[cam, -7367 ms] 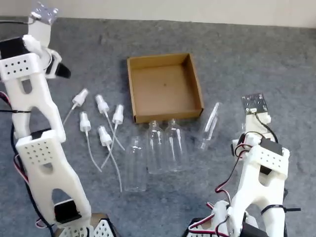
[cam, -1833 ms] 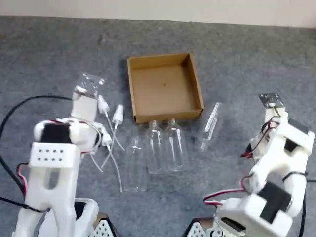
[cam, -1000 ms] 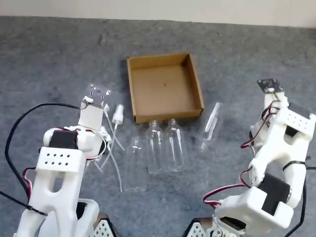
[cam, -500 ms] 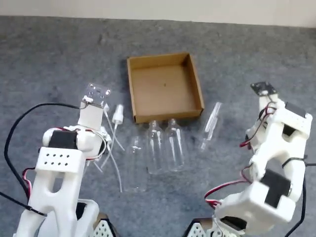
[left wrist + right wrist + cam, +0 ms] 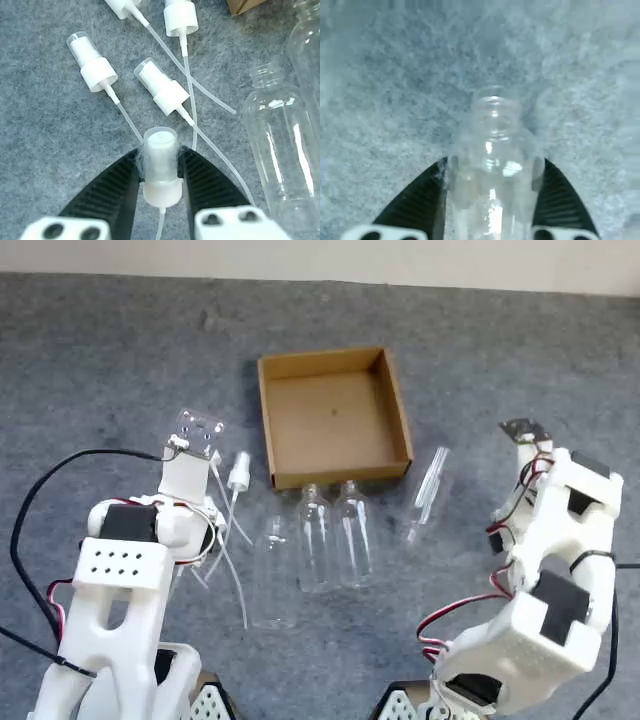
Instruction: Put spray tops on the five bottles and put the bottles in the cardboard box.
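My left gripper [image 5: 160, 156] is shut on a white spray top [image 5: 160, 172], its black fingers [image 5: 119, 182] pressing both sides. Four more spray tops [image 5: 97, 70] lie on the grey carpet just beyond, their thin tubes crossing. In the high view the left arm [image 5: 130, 540] stands over these tops, with one spray top [image 5: 238, 472] showing beside it. My right gripper [image 5: 492, 167] is closing on a clear bottle [image 5: 492, 125], bare neck pointing away from the wrist. Three clear bottles [image 5: 313, 540] lie side by side below the cardboard box [image 5: 268, 420], and another bottle [image 5: 428, 490] lies to its right.
The box is open and brown, with nothing inside. The right arm [image 5: 550, 530] stands close to the bottle at the box's right corner. Grey carpet covers the whole table, with free room at the far left and far right.
The left arm came down from the far left onto the spray tops and has held still for the last second. The right arm's wrist has shifted a little left, toward the bottles.
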Controlling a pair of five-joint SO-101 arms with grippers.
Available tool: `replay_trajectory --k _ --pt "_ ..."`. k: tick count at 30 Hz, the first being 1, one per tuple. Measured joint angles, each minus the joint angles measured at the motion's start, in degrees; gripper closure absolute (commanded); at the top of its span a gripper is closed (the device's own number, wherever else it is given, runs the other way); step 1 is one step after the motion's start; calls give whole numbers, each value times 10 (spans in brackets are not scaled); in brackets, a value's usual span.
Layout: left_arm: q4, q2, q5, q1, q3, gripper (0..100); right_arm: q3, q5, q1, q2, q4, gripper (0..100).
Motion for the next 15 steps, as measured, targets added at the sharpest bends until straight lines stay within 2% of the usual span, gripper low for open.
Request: replay_trajectory --k 3,9,15 --pt "0 0 0 0 0 997 0 0 0 -27 0 998" --pt "0 0 0 0 -1 997 0 -47 -28 -113 3 996" --pt "5 0 2 0 -87 997 0 -98 -163 -265 68 996"
